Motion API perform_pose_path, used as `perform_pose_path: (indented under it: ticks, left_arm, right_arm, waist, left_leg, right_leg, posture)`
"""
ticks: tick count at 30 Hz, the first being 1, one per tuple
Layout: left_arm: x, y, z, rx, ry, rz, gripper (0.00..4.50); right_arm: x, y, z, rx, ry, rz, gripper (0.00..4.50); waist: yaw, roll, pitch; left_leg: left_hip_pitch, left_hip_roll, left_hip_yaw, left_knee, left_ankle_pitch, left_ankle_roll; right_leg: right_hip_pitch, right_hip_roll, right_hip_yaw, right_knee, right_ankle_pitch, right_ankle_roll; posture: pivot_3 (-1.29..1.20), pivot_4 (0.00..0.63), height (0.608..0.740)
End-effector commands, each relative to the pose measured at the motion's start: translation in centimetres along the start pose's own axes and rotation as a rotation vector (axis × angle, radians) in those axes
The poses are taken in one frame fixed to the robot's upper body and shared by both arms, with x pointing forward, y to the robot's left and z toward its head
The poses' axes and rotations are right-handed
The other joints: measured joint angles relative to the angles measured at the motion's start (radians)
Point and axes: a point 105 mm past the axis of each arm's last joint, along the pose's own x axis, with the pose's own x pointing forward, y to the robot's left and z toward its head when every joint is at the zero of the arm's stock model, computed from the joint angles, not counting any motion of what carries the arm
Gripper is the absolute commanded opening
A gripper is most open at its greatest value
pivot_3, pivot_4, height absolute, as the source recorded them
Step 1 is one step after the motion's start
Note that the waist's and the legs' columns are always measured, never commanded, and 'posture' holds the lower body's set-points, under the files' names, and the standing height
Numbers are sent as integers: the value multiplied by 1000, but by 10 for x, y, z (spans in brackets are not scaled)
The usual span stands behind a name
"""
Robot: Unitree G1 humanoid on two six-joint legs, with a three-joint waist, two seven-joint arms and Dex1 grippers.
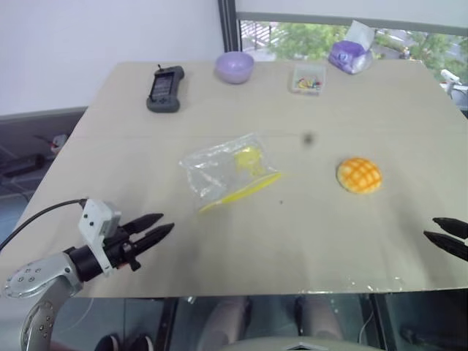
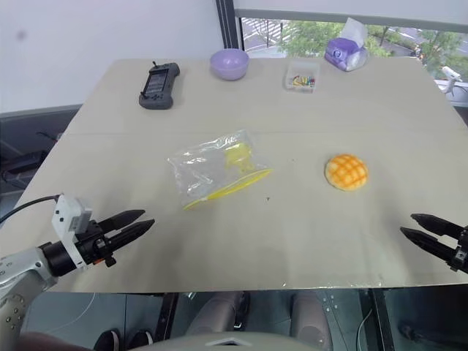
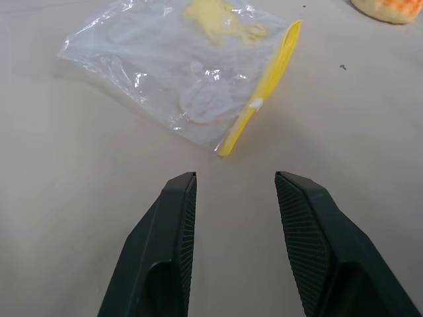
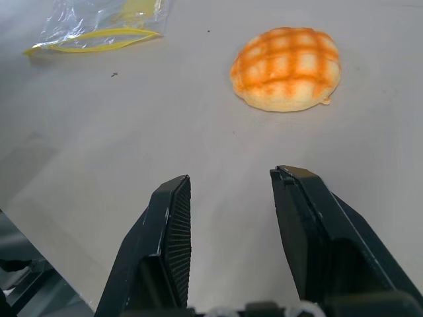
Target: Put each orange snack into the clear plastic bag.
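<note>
right wrist view: orange snack (image 4: 286, 69) lies ahead of right tool (image 4: 230, 187), fingers parted, empty.

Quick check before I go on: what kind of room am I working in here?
Probably an office or lab: a plain table by a window, with a tissue box and a handheld controller on it.

An office or lab room, by the look of it. A plain beige table (image 1: 219, 241) stands by a white wall (image 1: 88, 44). A window (image 1: 307, 36) at the far side shows trees outside.
</note>
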Motion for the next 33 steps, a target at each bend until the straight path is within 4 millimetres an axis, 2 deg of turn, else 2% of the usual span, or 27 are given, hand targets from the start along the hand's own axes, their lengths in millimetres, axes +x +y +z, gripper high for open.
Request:
perform_pose_path:
  ticks: [1, 24, 28, 31, 33]
  left_arm:
    - [-4, 2, -1, 53, 8, 18, 1980]
    - [7, 1, -3, 119, 15, 29, 1980]
    - [16, 8, -10, 224, 88, 95, 1980]
    - [25, 12, -6, 349, 80, 118, 1980]
    - [32, 17, -2, 312, 61, 148, 1980]
  right_arm:
    - [-4, -1, 12, -38, -22, -6, 2074]
    - [3, 3, 21, -42, -22, 10, 2074]
    - [5, 4, 21, -43, -27, 12, 2074]
    - [6, 4, 21, -43, -31, 12, 2074]
    - [6, 4, 21, -43, -32, 12, 2074]
  waist:
    - [0, 0, 0]
    - [13, 0, 0]
    - [13, 0, 0]
    - [14, 0, 0]
    - [14, 0, 0]
  left_leg:
    - [0, 0, 0, 0, 0, 0]
    - [-1, 0, 0, -1, 0, 0]
    - [-1, 0, 0, -1, 0, 0]
    - [-1, 0, 0, -1, 0, 0]
    - [-1, 0, 0, -1, 0, 0]
  right_leg:
    - [0, 0, 0, 0, 0, 0]
    - [0, 0, -1, -2, 0, 0]
    - [0, 0, -1, -2, 0, 0]
    - [0, 0, -1, -2, 0, 0]
    - [0, 0, -1, -2, 0, 0]
  posture:
    - [0, 150, 740]
    - [0, 150, 740]
    - [0, 150, 740]
    - [0, 150, 740]
    - [0, 150, 740]
